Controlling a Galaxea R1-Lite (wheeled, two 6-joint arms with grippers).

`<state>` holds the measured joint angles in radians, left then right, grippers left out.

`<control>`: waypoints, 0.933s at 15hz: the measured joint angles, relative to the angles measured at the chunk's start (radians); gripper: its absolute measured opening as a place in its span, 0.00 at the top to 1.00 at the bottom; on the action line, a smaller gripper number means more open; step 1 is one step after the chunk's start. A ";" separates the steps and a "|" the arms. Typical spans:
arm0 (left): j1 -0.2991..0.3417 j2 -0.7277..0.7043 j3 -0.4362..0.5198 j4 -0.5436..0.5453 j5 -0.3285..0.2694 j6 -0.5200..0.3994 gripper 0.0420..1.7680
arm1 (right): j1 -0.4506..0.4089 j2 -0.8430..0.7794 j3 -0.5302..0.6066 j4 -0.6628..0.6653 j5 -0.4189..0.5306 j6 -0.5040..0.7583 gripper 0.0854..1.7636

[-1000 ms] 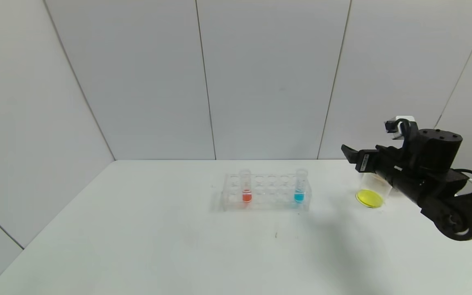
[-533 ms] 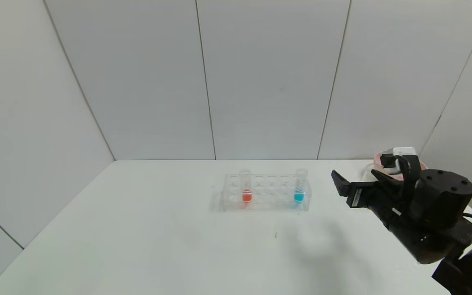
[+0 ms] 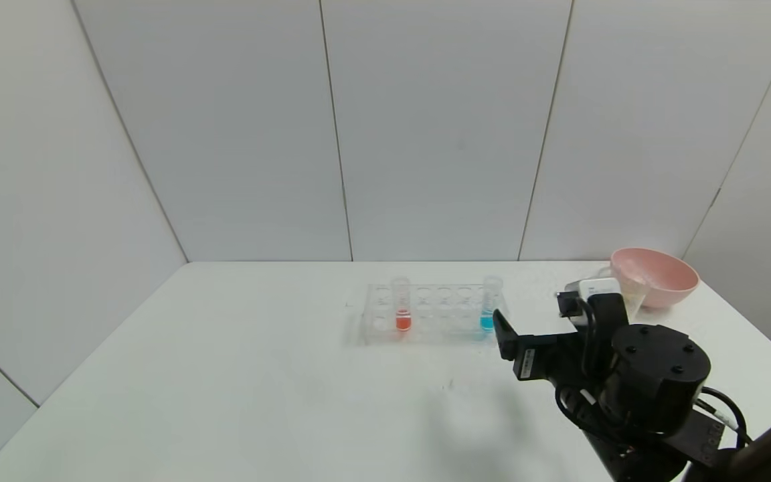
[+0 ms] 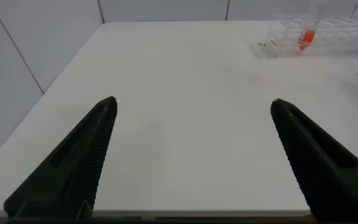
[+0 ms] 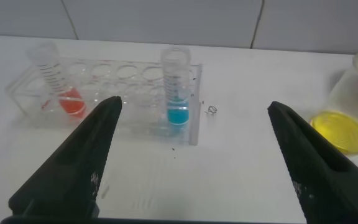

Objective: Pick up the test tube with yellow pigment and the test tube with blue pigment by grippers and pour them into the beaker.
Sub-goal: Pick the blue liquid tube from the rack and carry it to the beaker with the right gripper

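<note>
Now the right gripper — jaws spread, empty — is shifted from the beaker toward the test tube with blue pigment.

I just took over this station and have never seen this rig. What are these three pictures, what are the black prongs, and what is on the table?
The wide picture is from the robot's head camera. The other two come from cameras on its wrists, and the black prongs at their edges are gripper fingers.

The right gripper is open and empty, close to the clear rack. Its wrist view looks between the fingers at the blue tube standing in the rack.

The left gripper is also open and empty, hanging over bare table, away from the work.

The rack also holds an orange-red tube. In the right wrist view, the beaker with yellow liquid in its bottom stands beside the rack. A pink bowl sits at the far right. No yellow tube is in view.
</note>
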<state>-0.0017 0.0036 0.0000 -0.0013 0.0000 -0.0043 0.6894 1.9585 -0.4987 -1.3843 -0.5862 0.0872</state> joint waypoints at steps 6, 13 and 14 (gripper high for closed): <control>0.000 0.000 0.000 0.000 0.000 0.000 0.00 | 0.000 0.116 -0.114 -0.006 -0.018 -0.002 0.04; 0.000 0.000 0.000 0.000 0.000 0.000 0.00 | -0.071 0.271 -0.341 0.008 -0.012 -0.070 0.04; 0.000 0.000 0.000 0.000 0.000 0.000 0.00 | -0.082 0.292 -0.373 0.022 -0.011 -0.073 0.04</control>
<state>-0.0017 0.0036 0.0000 -0.0013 0.0000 -0.0038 0.6070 2.2504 -0.8717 -1.3623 -0.5977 0.0143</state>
